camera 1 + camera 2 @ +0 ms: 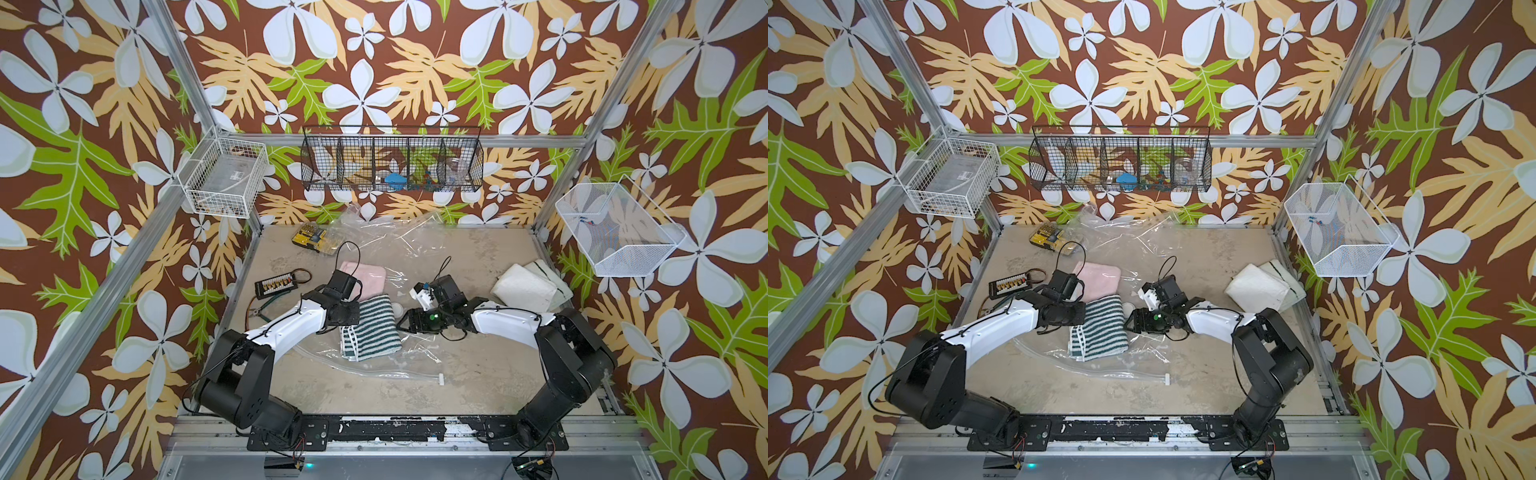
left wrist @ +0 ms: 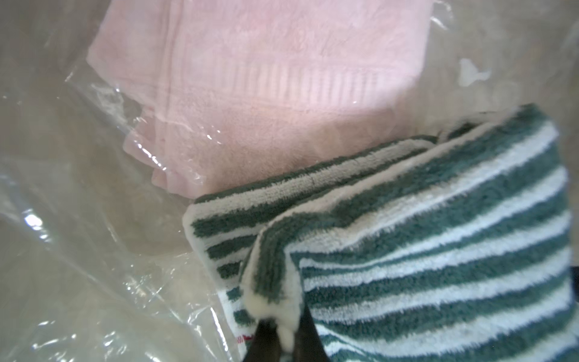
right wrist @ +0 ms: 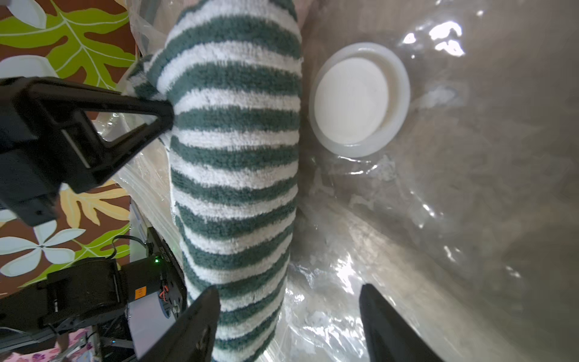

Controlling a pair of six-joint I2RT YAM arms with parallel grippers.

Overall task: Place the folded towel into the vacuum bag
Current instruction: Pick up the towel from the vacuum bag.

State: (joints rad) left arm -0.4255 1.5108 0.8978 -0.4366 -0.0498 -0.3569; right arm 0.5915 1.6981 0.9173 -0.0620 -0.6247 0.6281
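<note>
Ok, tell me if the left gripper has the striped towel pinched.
Yes, in the left wrist view the left gripper is shut on a folded corner of the striped towel.

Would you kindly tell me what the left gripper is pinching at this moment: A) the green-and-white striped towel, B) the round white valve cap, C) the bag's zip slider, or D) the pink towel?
A: in the left wrist view the left gripper is shut on a raised fold of the green-and-white striped towel, while the pink towel lies beyond it, ungripped.
</note>
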